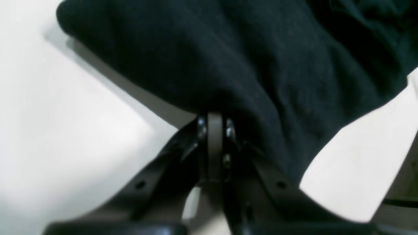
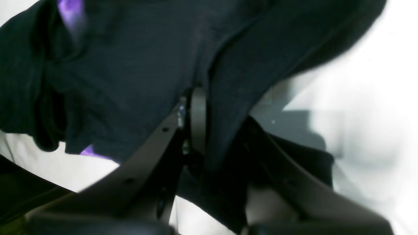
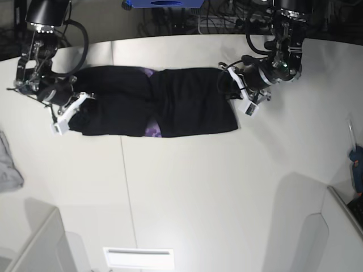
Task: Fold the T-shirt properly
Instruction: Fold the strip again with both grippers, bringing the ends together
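Black fabric fills both wrist views: the left gripper (image 1: 214, 125) has its fingers pinched together on a bunch of the T-shirt (image 3: 156, 102), and the right gripper (image 2: 196, 107) is likewise clamped on a fold of it, a bit of purple print showing at upper left. In the base view the shirt lies across the upper middle of the table (image 3: 198, 187) as a long, narrow dark band, the grippers holding its two ends at frame left and frame right. Judging by that shape, the lengthwise folds look done, with purple showing only at a middle crease; bringing the ends together across the width seems to remain. A grey cloth (image 3: 8, 167) sits at the left edge, well apart, and a blue object (image 3: 356, 161) at the right edge; neither blocks the fold.
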